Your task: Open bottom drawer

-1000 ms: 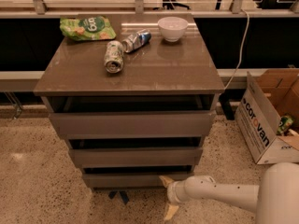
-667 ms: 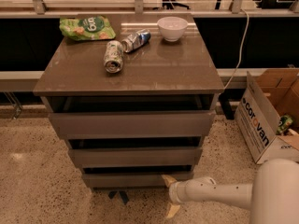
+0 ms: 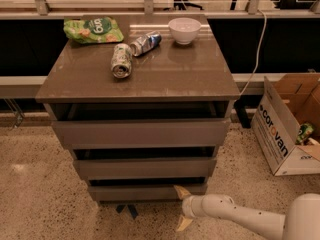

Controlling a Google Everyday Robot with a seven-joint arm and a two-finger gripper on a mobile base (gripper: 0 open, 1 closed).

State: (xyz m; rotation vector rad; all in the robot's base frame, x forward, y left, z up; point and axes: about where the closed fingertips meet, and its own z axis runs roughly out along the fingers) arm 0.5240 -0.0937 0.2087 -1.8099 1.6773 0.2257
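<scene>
Hardly anything has moved since the earlier frame. Our end effector [image 3: 182,208] holds much the same spot by the right end of the bottom drawer [image 3: 140,192], and the arm [image 3: 240,216] reaches in from the drawer's right.

Its two fingers are spread wide, gripping nothing. The upper fingertip [image 3: 180,191] overlaps the drawer's top edge; we cannot tell if it touches. The lower one hangs over the floor [image 3: 40,194].

The bottom drawer lies just up and left of the end effector. Its long axis runs left to right, and a thin dark gap shows along its top. We judge the pull must come straight toward us, square to that front.

Above the bottom drawer: the middle drawer front [image 3: 145,168], then the top drawer front [image 3: 142,133].

Farther above: the tabletop [image 3: 195,81], carrying a tipped can [image 3: 121,60], a crushed can [image 3: 146,43], a white bowl [image 3: 184,30] and a green snack bag [image 3: 93,30].

Well right of the drawer: a cardboard box [image 3: 280,129].
</scene>
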